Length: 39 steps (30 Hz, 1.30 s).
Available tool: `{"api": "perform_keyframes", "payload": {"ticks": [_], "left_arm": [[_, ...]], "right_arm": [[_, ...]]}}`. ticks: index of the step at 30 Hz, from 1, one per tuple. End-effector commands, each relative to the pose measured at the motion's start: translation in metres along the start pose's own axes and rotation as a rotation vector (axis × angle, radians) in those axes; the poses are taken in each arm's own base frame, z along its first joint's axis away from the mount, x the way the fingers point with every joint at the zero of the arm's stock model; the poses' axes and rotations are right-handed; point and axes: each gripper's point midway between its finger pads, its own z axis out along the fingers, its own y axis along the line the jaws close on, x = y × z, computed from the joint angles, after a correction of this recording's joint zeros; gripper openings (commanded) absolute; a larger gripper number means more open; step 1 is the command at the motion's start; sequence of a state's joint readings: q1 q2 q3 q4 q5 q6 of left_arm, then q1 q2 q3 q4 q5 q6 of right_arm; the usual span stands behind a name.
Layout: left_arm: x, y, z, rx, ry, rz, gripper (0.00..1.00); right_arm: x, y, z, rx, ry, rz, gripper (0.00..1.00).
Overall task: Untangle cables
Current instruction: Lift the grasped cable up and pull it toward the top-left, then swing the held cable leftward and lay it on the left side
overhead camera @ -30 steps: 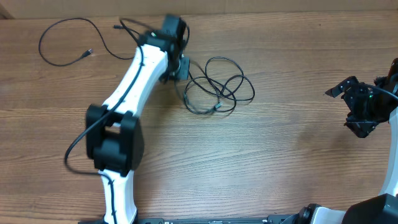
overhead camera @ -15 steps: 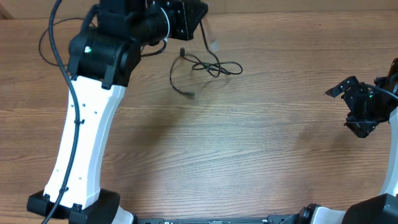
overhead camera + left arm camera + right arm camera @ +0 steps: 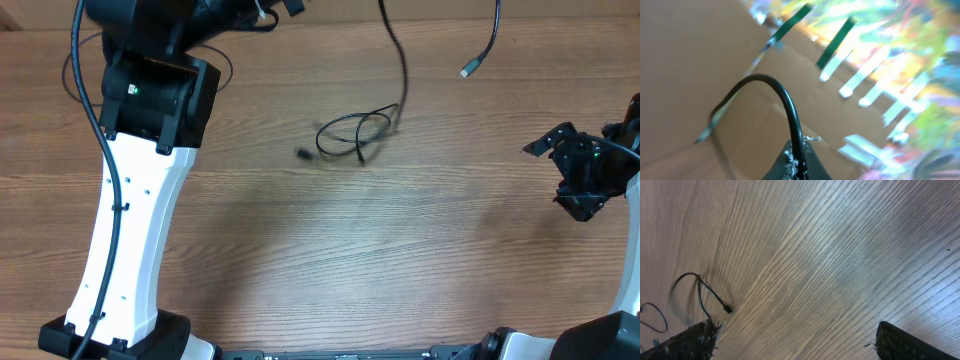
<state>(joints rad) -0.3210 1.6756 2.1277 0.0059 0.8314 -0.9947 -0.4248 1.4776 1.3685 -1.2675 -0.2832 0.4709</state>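
- Only the overhead view gives the whole layout. The left arm (image 3: 130,230) stands tall over the far-left part of the counter (image 3: 400,270), and its tip runs out past the top of the frame. The right end effector (image 3: 555,180) sits low by the right edge.
- Only the left wrist view shows the left end effector (image 3: 796,169). It is clamped tight on one black strand (image 3: 785,100), which arches up out of the fingertips.
- Only the right wrist view shows that arm's fingers (image 3: 690,340) from behind. They sit at the two lower corners, spread wide, with only bare wood between them.
- The cables (image 3: 352,130) are thin, black and limp. Overhead, the gripped strand hangs from the top of the frame down to a few small loops. These lie on the counter between its middle and the far edge.
- A dark, blurred plug (image 3: 303,153) lies just left of the loops.
- A silver-tipped end (image 3: 467,71) dangles in the air to the right of the strand. I cannot tell whether it belongs to the same cable.
- Another thin cable (image 3: 66,72) shows near the far-left corner, mostly hidden by the arm.
- The right wrist view shows a small curl of cable ending in a plug, well apart from the fingers.
- The counter is light brown wood with a clear grain.
- A cardboard wall (image 3: 685,60) stands behind it, with blurred bright colours beyond.
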Motion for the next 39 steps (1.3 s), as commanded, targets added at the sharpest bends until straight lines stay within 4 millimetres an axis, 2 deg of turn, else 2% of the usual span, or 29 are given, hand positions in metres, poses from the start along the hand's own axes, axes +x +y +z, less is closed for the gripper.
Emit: {"api": "perform_keyframes", "payload": {"ticks": [1, 5, 7, 10, 13, 16, 20, 22, 26, 31, 34, 37, 39], "left_arm": [[-0.029, -0.042, -0.006, 0.111, -0.116, -0.127, 0.04], [-0.061, -0.068, -0.016, 0.196, -0.280, -0.065, 0.04], [-0.066, -0.074, -0.019, 0.221, -0.300, -0.075, 0.04], [-0.061, -0.069, -0.019, 0.209, -0.263, -0.081, 0.04], [-0.053, -0.041, -0.017, 0.107, -0.215, -0.105, 0.04], [-0.043, 0.009, -0.021, -0.070, -0.175, -0.175, 0.04], [-0.034, 0.074, -0.050, -0.320, -0.151, -0.228, 0.04], [-0.036, 0.087, -0.062, -0.370, -0.144, -0.204, 0.04], [-0.047, 0.085, -0.075, -0.367, -0.182, -0.273, 0.04], [-0.062, 0.047, -0.075, -0.271, -0.211, -0.231, 0.04], [-0.068, 0.035, -0.081, -0.274, -0.232, -0.185, 0.04], [-0.069, 0.037, -0.090, -0.315, -0.229, -0.120, 0.04], [-0.063, 0.054, -0.101, -0.404, -0.218, -0.121, 0.04]], "right_arm": [[-0.005, 0.004, -0.007, -0.013, -0.027, -0.013, 1.00], [-0.005, 0.004, -0.007, -0.013, -0.027, -0.013, 1.00], [-0.005, 0.004, -0.007, -0.013, -0.027, -0.013, 1.00], [-0.005, 0.004, -0.007, -0.013, -0.027, -0.013, 1.00], [-0.005, 0.004, -0.007, -0.013, -0.027, -0.013, 1.00], [-0.005, 0.004, -0.007, -0.013, -0.027, -0.013, 1.00], [-0.005, 0.004, -0.007, -0.013, -0.027, -0.013, 1.00], [-0.005, 0.004, -0.007, -0.013, -0.027, -0.013, 1.00], [-0.005, 0.004, -0.006, -0.013, -0.027, -0.013, 1.00], [-0.005, 0.004, -0.007, -0.013, -0.027, -0.013, 1.00], [-0.005, 0.004, -0.007, -0.013, -0.027, -0.013, 1.00], [-0.005, 0.004, -0.007, -0.013, -0.027, -0.013, 1.00], [-0.005, 0.004, -0.007, -0.013, -0.027, -0.013, 1.00]]}}
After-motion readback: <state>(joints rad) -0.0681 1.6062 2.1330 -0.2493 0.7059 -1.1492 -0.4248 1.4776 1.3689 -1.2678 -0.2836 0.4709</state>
